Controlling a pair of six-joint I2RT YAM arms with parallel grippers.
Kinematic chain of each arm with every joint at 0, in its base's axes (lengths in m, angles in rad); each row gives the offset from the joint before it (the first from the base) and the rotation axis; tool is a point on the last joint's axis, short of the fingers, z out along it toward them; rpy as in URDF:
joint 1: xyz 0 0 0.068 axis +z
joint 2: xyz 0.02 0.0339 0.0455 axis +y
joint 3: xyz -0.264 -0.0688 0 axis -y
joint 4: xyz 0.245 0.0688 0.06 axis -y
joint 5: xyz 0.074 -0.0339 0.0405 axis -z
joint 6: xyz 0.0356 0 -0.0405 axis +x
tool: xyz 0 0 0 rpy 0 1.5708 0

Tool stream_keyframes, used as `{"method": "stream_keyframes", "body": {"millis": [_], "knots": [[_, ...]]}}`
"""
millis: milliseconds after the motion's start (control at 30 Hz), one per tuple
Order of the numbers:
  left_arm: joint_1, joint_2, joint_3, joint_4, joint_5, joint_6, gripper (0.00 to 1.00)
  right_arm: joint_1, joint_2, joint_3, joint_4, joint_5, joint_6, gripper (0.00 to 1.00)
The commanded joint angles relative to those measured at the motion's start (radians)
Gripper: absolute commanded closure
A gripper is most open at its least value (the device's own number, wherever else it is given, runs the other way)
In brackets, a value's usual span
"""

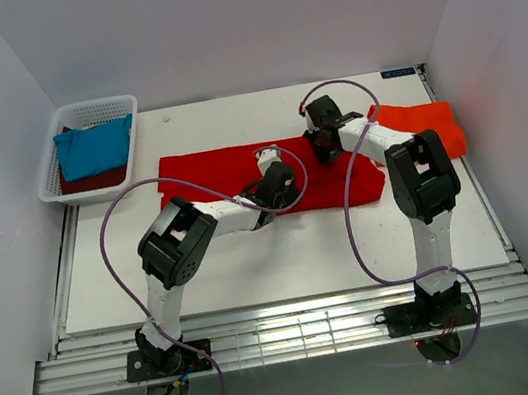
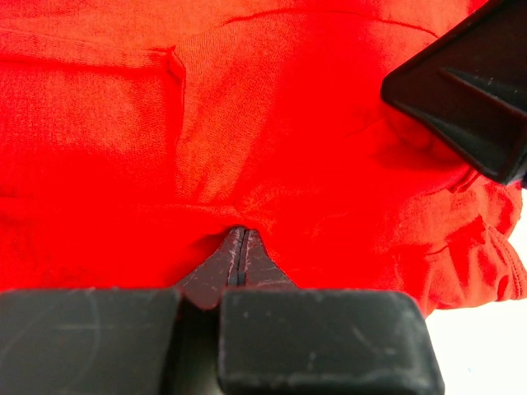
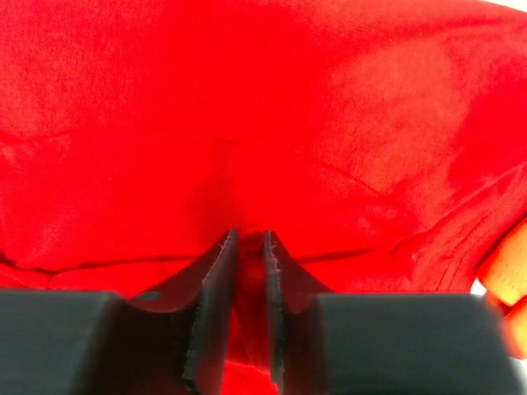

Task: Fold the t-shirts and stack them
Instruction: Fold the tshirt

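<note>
Top external view shows the white flat table point(image 1: 284, 255) with the task, by my reading, about a quarter done. The bright red cotton-like t-shirt point(image 1: 208, 166) lies across the table's middle as a long band, apparently folded lengthwise but not yet folded down to a packet. The white plastic mesh basket point(image 1: 92, 110) sits at the far left corner. It holds a crumpled teal-blue t-shirt point(image 1: 94, 150) on top of a dark maroon t-shirt point(image 1: 89, 182), neither of them folded. One orange-red t-shirt point(image 1: 434, 123) rests at the far right as a neat rectangle, touching the red band's end. It looks finished and could be the base of the stack.

The red cloth is thin, matte and soft, with shallow creases and a visible seam.

The left gripper point(image 1: 277, 183) rests on the band's near edge with its black jaws clenched tight at a small ridge of cloth. I cannot tell whether they pinch it. The right gripper point(image 3: 249, 247) is low over the band near its right end. Its jaws stand narrowly parted with red in the gap, and I cannot tell if it is grasping.
</note>
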Motion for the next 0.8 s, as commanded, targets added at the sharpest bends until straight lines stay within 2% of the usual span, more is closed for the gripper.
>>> {"method": "stream_keyframes", "body": {"millis": [0, 33, 67, 200, 600, 767], "knots": [[-0.023, -0.032, -0.037, -0.109, 0.020, 0.002, 1.00, 0.001, -0.028, -0.014, 0.027, -0.011, -0.005, 0.83], [-0.025, -0.032, -0.037, -0.109, 0.019, 0.002, 1.00, 0.000, -0.023, -0.013, 0.035, -0.032, -0.006, 0.91], [-0.025, -0.032, -0.040, -0.109, 0.019, 0.000, 1.00, 0.000, -0.016, -0.011, 0.044, -0.042, -0.005, 0.92], [-0.026, -0.035, -0.046, -0.118, 0.014, 0.000, 1.00, 0.000, 0.006, 0.039, 0.070, -0.091, 0.000, 0.92], [-0.029, -0.021, -0.039, -0.132, 0.013, -0.003, 1.00, 0.003, 0.003, 0.168, 0.130, -0.109, 0.000, 0.92], [-0.031, -0.012, -0.036, -0.138, 0.014, -0.008, 1.00, 0.003, 0.053, 0.225, 0.151, -0.126, 0.011, 0.92]]}}
